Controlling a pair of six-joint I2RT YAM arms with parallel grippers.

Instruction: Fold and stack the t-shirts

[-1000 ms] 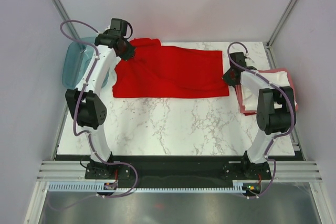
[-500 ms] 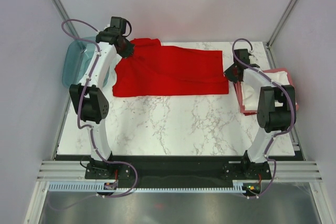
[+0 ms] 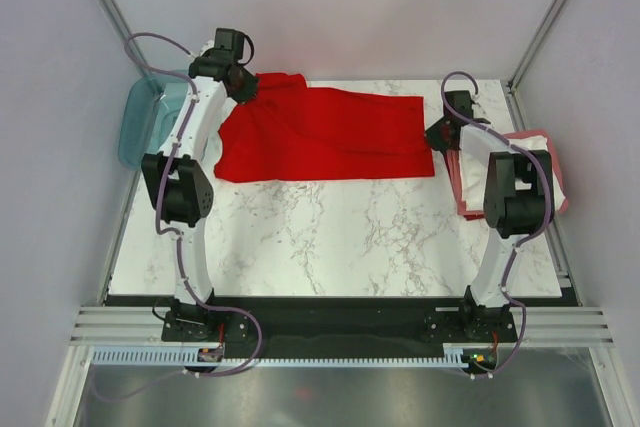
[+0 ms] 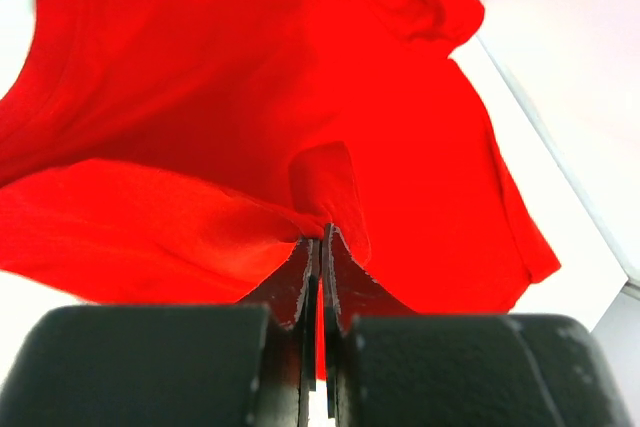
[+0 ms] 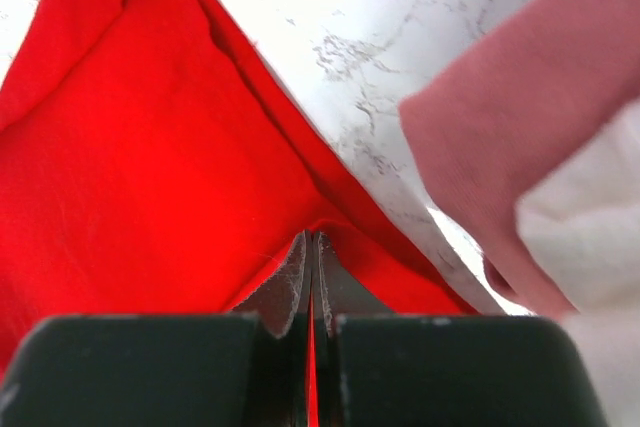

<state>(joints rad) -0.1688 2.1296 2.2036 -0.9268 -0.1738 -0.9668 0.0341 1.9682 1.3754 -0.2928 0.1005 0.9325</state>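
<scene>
though rumpled, red t-shirt [image 3: 330,137] lengthwise left-to-right

Pretty bright, even light, soft shadows; red t-shirt [image 4: 200,67] looks oversaturated ahead of the left claw [image 4: 319,239], claw's base blurry.

We see the bright red t-shirt [image 3: 330,137] spread wide across the far half of the table [image 3: 330,237]. It lies mostly flat but is gathered and rumpled at its far left corner, where the left gripper [image 4: 318,245] pinches a fold, and the right gripper [image 5: 311,244] pinches its right edge. Just beside that edge we find the dull pinkish-red t-shirt [image 5: 520,127] lying folded, with the white t-shirt [image 5: 590,257] folded on top of it.
</scene>
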